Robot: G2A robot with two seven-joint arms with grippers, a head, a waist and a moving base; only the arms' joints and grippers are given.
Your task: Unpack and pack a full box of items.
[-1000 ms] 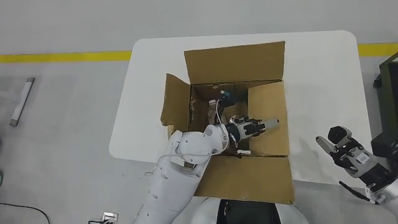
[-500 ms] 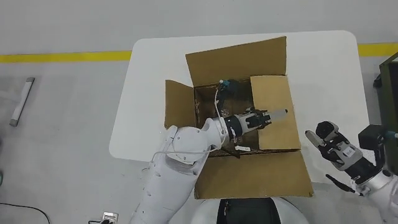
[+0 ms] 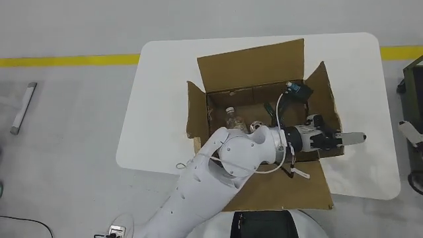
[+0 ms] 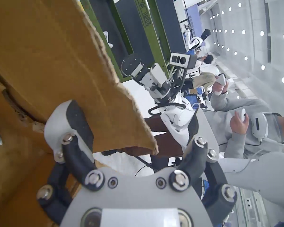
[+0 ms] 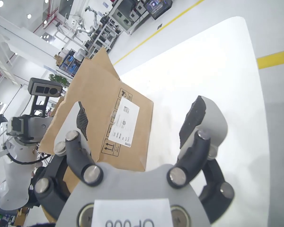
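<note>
Grey floor lies on the left, with a pale bar [image 3: 20, 108] on it and a yellow line [image 3: 66, 60] running along the far side. Next comes the white table [image 3: 158, 106] with rounded corners. On it stands the cardboard box [image 3: 251, 69], open, its four flaps turned outward. The left flap [image 3: 196, 109] stands up steeply, the far flap leans away, and the near flap [image 3: 284, 188] lies spread toward the robot. Inside, close to the left wall, is a clear bottle [image 3: 231, 114]; other items beside it are too dim to name. The left arm reaches from the near left across the box opening to its right side. The left gripper [image 3: 357, 137] is at the right flap [image 3: 324, 99], its tips reaching past the box edge over the table. The left wrist view shows its fingers [image 4: 69, 121] spread wide. The ragged corner of that flap passes between them and one pad is close against the cardboard, so nothing is pinched. Farther right, the right gripper [image 5: 139, 103] hangs just off the table's right edge, over the floor, well apart from the box. Its jaws are released and nothing is between them. It faces the box's right outer wall, which carries a white label [image 5: 124, 125]. A dark green rack [image 3: 415, 79] stands off the right end of the table.
</note>
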